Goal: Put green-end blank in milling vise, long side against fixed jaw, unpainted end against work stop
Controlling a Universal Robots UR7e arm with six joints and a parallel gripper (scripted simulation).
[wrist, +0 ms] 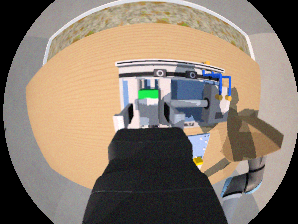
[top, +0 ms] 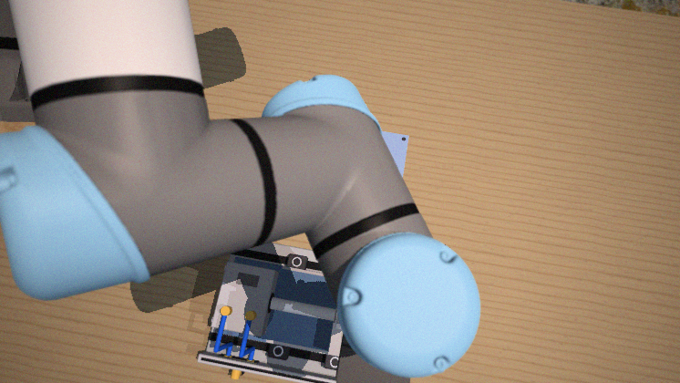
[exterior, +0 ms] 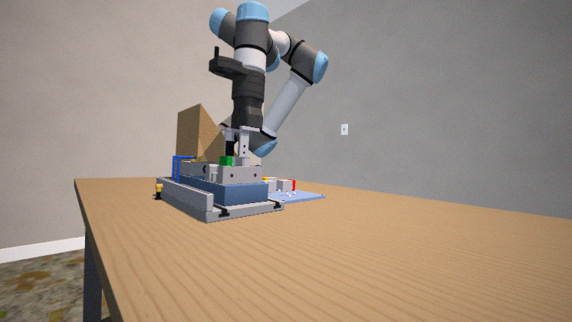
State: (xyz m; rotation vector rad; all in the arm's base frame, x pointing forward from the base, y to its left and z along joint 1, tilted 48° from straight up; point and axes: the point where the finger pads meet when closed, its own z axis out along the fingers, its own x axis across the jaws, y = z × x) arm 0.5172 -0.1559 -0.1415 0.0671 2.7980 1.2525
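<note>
The blank with the green end (exterior: 231,161) lies in the milling vise (exterior: 219,188), its green end showing above the near jaw block. It also shows in the wrist view (wrist: 148,95), just ahead of my gripper body. My gripper (exterior: 237,152) is open and empty, hanging just above the blank, with the fingers a little clear of it. In the overhead view the arm hides the blank and most of the jaws; only the hose side of the vise (top: 266,309) shows. The work stop is too small to make out.
A light blue plate (exterior: 294,195) lies behind the vise with a red-ended blank (exterior: 286,185) and a yellow-ended blank (exterior: 267,179) on it. Blue hoses (exterior: 176,165) rise at the vise's far left. A tan block (exterior: 198,133) stands behind the arm.
</note>
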